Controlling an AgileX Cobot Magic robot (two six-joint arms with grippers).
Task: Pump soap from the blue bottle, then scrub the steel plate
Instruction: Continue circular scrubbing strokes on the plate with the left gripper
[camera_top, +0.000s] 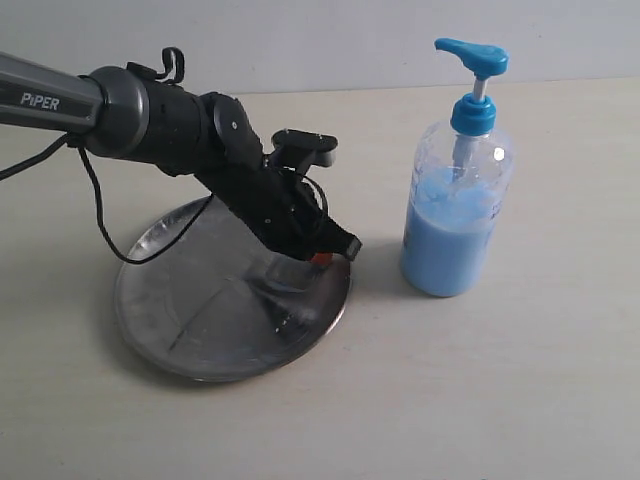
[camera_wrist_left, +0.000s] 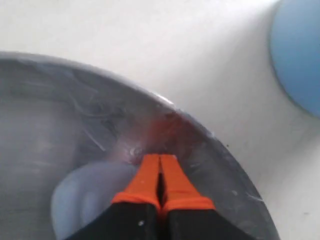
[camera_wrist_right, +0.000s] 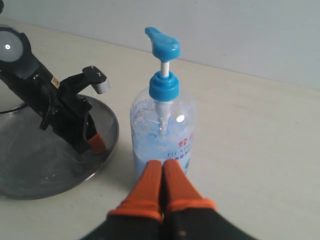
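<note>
Orange-tipped left gripper (camera_wrist_left: 160, 161) is pinched tight, holding nothing, low over the steel plate (camera_wrist_left: 50, 125) by its rim. Only the right wrist view shows the right gripper (camera_wrist_right: 162, 167), also pinched tight.

Angled downward, left end effector (camera_wrist_left: 160, 167) closed (jaws pressed together), right end effector (camera_wrist_right: 163, 172) likewise closed

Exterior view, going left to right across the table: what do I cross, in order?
steel plate → left end effector, over the plate's right edge → blue bottle
</note>
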